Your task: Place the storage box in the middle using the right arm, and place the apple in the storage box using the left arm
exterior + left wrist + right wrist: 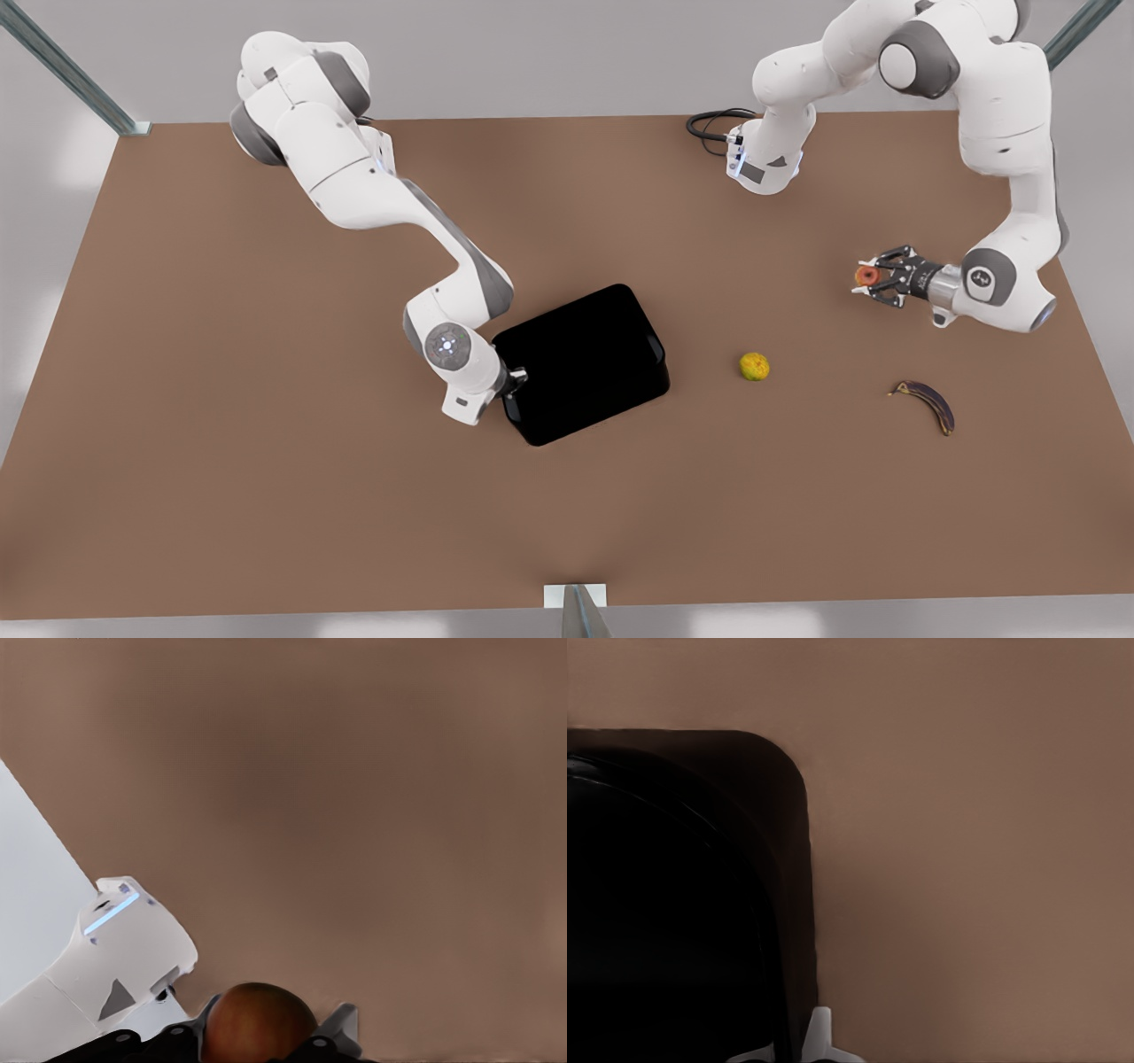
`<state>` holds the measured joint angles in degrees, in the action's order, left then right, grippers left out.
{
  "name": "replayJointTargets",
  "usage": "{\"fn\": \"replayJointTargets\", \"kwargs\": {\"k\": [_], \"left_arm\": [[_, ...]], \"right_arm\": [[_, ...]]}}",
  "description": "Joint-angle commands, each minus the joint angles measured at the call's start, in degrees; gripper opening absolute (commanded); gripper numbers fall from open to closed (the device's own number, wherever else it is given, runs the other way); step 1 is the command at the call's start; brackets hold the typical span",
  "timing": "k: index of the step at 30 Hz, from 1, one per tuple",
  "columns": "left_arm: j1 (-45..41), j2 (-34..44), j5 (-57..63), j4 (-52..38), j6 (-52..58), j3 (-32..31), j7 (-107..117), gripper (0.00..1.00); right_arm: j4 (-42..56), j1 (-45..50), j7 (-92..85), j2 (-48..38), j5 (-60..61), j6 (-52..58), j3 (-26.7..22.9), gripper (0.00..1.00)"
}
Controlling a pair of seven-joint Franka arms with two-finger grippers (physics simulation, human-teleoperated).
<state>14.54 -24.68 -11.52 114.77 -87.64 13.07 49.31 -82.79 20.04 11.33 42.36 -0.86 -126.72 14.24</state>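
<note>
1. The right end effector point(516, 379) is clamped on the rim of the storage box point(585, 359) at mid-bench point(266, 496).
2. The left end effector point(864, 276) is clamped on the apple point(866, 276), held above the bench at the front view's right.

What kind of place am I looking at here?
Probably a simulated robot test bench, not a real room: a plain brown table with metal frame posts, two white arms, and props such as a storage box, an apple and a purple banana.
</note>
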Motion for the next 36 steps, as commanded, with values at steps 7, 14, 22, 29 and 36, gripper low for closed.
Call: {"fn": "replayJointTargets", "kwargs": {"k": [7, 14, 22, 29, 36], "left_arm": [[-0.3, 1.74, -54.66, -15.36, -12.29, -14.9, 22.23, 0.31], [-0.39, 2.27, -50.53, -15.63, -38.92, -39.26, 41.75, 0.31], [-16.82, -4.76, -39.28, -23.89, -47.01, -41.28, 49.66, 0.33], [-19.9, -10.3, -21.01, -26.52, -43.41, -41.46, 48.69, 1.0], [-21.49, -15.04, -11.69, -32.59, -42.09, -41.37, 10.55, 1.0]], "right_arm": [[-0.09, 0.0, -0.61, 0.0, -0.19, -1.43, 0.0, 1.0], [0.18, -13.7, -0.69, -16.51, -1.16, 23.96, -0.17, 1.0], [-1.05, -18.1, -5.62, -32.78, -4.85, 43.92, -11.42, 1.0], [-0.61, -17.84, -5.79, -32.6, -5.82, 45.5, -12.04, 1.0], [-0.61, -17.84, -5.7, -32.25, -5.82, 45.68, -11.95, 1.0]]}}
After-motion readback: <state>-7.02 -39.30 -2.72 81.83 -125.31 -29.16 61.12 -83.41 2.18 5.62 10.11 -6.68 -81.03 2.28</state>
